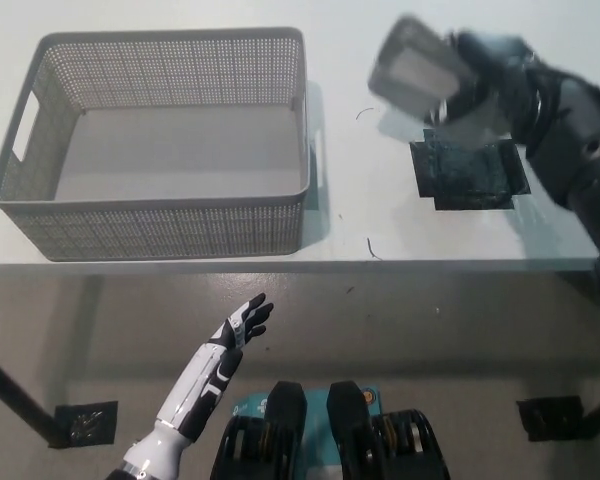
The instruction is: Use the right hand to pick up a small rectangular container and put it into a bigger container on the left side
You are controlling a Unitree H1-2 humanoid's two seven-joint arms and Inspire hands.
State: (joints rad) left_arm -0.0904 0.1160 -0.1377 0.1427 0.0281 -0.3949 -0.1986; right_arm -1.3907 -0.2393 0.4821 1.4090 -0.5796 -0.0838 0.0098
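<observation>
Basket, small grey mesh [412, 62], is hanging tilted and blurred above the desk [360, 200], right robot hand [480, 85] clamping its right wall, probably light stiff plastic so a rim pinch is holding; large grey basket [160, 215] is sitting left, left robot hand [242, 325] idling spread below.

Right hand [490, 85] raised, clenched; left hand [242, 323] low, fingers [260, 306] spread.

No readable text, label, brand, number or sign is showing anywhere. The big basket [160, 140] at upper left, the small basket [412, 72] at upper right and the dark mat [470, 175] on the worktop [360, 210] are all showing plain, unmarked surfaces.
</observation>
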